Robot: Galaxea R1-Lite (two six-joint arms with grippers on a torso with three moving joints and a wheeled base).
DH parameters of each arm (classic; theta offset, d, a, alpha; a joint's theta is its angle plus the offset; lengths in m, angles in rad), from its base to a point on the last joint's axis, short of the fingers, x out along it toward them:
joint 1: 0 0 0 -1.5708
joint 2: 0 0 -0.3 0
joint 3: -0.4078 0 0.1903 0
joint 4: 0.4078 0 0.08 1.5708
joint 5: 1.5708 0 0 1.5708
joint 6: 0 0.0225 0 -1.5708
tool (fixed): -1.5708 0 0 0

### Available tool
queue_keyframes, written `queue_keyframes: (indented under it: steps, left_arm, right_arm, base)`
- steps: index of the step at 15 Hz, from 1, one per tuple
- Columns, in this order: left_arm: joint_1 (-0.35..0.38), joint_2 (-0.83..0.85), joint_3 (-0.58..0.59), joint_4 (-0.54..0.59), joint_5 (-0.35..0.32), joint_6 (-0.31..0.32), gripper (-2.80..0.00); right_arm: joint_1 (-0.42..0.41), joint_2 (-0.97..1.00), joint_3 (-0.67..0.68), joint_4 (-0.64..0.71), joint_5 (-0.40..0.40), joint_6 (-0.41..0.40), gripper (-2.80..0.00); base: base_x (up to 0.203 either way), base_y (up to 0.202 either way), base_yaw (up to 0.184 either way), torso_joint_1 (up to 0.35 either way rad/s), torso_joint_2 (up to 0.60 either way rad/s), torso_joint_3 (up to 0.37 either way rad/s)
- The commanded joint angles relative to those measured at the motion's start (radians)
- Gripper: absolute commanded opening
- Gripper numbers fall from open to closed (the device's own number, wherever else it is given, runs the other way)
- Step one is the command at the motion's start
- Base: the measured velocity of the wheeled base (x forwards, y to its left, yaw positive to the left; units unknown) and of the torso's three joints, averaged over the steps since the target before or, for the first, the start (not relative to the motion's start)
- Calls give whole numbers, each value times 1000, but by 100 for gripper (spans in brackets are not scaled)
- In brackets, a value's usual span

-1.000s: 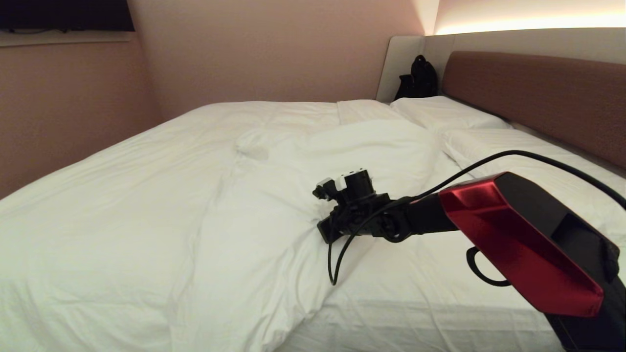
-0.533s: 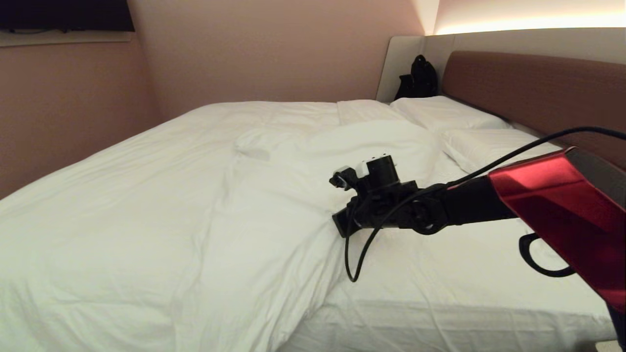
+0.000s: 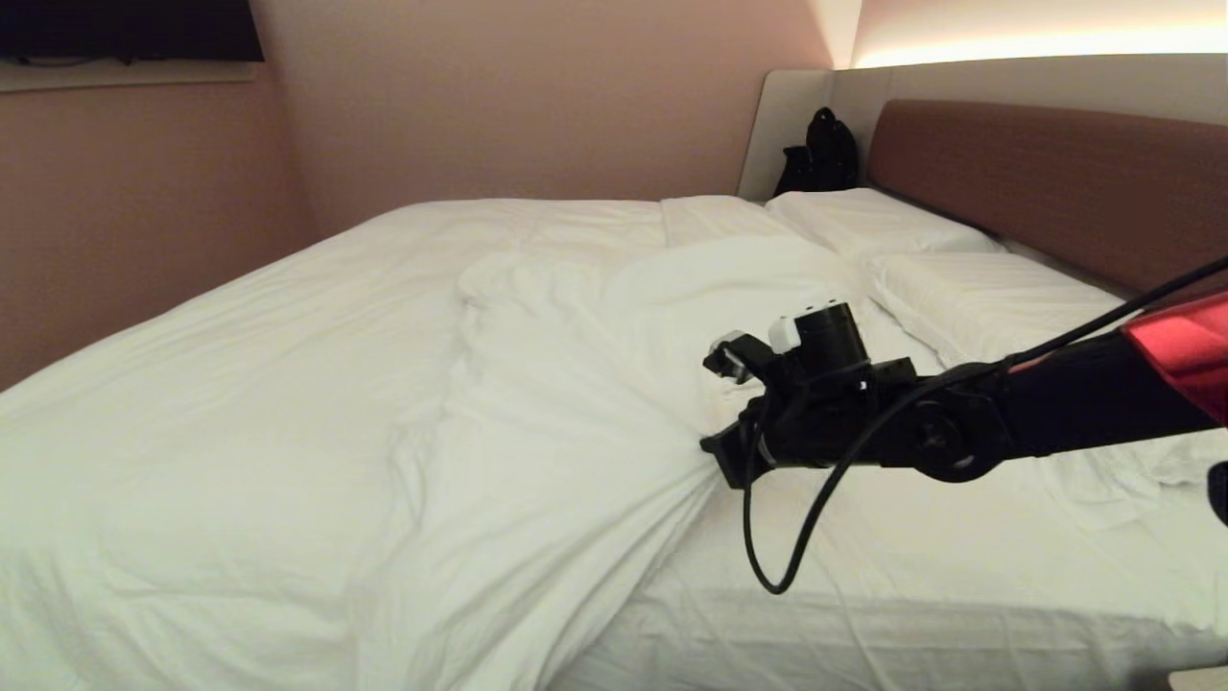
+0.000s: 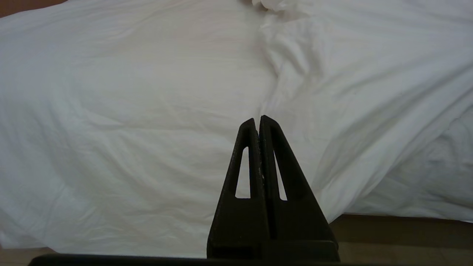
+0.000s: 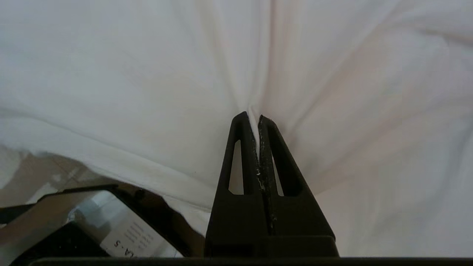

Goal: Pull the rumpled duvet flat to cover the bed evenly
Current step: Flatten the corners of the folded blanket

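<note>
Nearest the robot, the left gripper (image 4: 258,120) hangs off the near edge of the bed (image 3: 863,614), its fingers pressed together on nothing, well short of the cloth ahead of it.

Farther in, over the near right part of the mattress, the right gripper (image 3: 721,453) has its fingers clamped on a fold of the duvet (image 3: 537,384); the right wrist view shows white cloth nipped between the tips, with creases fanning away from the pinch.

The duvet lies mostly on the left half of the bed, heaped in a ridge running from the near edge toward the far side. To the right of the pinch the bare sheet (image 3: 959,537) shows, up to the pillows (image 3: 969,288) at the headboard (image 3: 1046,182) on the right edge. So the uncovered stretch lies on the right, headboard side of the held fold, and the right arm is the nearer one to draw it there.
</note>
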Motion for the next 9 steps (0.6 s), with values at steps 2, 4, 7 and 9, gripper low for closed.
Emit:
queue_keyframes:
  steps: [2,4,7,9]
  left_arm:
    - [0,0,0,0,0,0,-280]
    - [0,0,0,0,0,0,-280]
    - [0,0,0,0,0,0,-280]
    - [0,0,0,0,0,0,-280]
  right_arm:
    - [-9,-83,140,-107,2,-2,-280]
    - [-15,-120,235,-164,2,-2,-280]
    - [-21,-168,371,-243,1,0,-280]
    - [-24,-203,468,-304,-1,0,-280]
  base:
    - [0,0,0,0,0,0]
    - [0,0,0,0,0,0]
    - [0,0,0,0,0,0]
    - [0,0,0,0,0,0]
